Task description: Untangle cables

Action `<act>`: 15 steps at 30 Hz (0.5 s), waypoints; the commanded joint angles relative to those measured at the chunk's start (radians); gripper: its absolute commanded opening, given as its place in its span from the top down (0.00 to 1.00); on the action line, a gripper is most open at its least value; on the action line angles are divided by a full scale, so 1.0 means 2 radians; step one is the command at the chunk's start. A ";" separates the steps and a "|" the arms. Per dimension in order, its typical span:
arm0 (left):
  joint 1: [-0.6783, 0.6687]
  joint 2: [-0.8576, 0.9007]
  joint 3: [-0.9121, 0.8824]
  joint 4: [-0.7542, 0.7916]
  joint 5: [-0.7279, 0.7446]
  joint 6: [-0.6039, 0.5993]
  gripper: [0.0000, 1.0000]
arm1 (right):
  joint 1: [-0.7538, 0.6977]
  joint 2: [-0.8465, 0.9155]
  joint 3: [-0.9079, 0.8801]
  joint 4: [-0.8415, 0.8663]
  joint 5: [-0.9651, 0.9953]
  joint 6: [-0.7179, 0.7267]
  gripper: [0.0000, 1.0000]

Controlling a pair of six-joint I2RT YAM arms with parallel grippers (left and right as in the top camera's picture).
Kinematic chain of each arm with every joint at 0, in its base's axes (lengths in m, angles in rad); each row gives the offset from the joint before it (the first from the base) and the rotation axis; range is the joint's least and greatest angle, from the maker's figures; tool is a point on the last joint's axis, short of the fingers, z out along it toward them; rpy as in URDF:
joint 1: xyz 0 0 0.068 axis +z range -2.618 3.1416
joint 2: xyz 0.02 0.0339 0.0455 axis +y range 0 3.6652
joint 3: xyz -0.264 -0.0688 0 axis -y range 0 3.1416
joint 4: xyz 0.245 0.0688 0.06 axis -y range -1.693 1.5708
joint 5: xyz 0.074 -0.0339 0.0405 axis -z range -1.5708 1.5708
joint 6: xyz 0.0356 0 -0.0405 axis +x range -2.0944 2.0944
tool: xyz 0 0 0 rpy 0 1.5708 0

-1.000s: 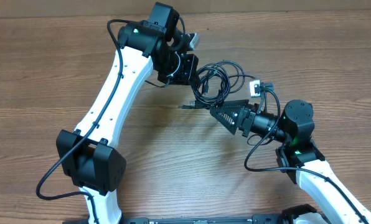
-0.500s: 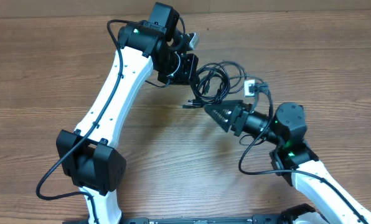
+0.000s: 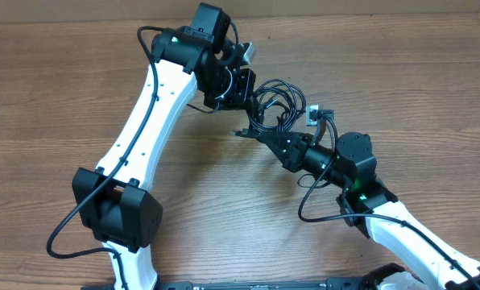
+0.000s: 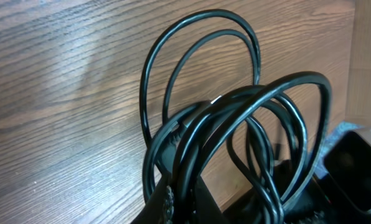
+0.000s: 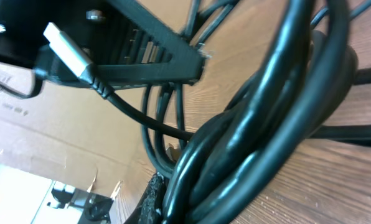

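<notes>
The wooden surface (image 3: 63, 121) is carrying everything, and two arms are reaching toward each other across its far middle. The left arm (image 3: 147, 105), white with black joints, is stretching up and bending rightward. The right arm (image 3: 361, 185) is coming in from the lower right corner and pointing up and left. Between them the cables (image 3: 279, 103) are bunching as one knotted bundle of thin black loops. The left claw (image 3: 250, 97) is clamping the bundle's left side: in its wrist view several strands are running down into the pinch of its closed fingers (image 4: 167, 202), while two loops are arching out over the wood grain. The right claw (image 3: 266, 135) is clamping the bundle's lower side (from overhead its fingers are drawing together into one narrow tip), and its wrist view is showing a thick rope of strands pressing against a textured pad (image 5: 154, 196) at the bottom edge. A silver flat plug (image 5: 66, 48) is sticking out at the upper left of that view, and a small plug end (image 3: 242, 133) is poking out just left of the right claw's tip.
</notes>
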 commanded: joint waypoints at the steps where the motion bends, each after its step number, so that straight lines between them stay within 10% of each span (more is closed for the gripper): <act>1: 0.011 -0.003 0.014 0.008 0.025 -0.007 0.96 | 0.001 0.006 0.004 -0.048 0.015 0.006 0.96; 15: 0.090 -0.003 0.014 0.010 -0.138 -0.085 0.96 | 0.001 0.006 0.004 -0.251 0.008 0.006 0.96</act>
